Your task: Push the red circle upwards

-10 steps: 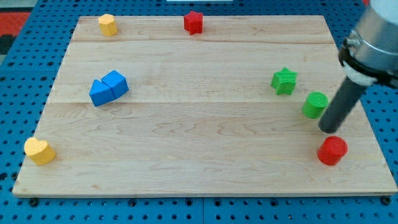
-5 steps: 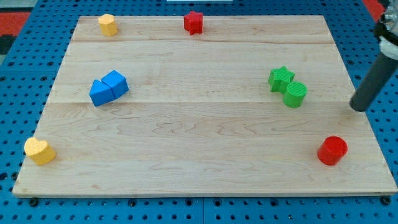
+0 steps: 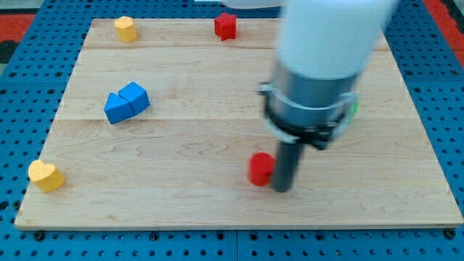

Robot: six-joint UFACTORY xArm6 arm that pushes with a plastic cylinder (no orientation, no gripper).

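- Tip (image 3: pixel 281 188) of my rod rests on the wooden board (image 3: pixel 181 196); it is a plain rod end, with nothing to spread or pinch.
- Red circle (image 3: pixel 261 169) sits touching my tip, on its left, slightly above.
- Two blue blocks (image 3: pixel 126 102) lie pressed together, well off to my upper left.
- Yellow heart (image 3: pixel 46 175) is far to my left.
- Yellow block (image 3: pixel 125 28) and red star (image 3: pixel 225 25) sit far above me.
- A sliver of green block (image 3: pixel 354 109) shows behind my arm.
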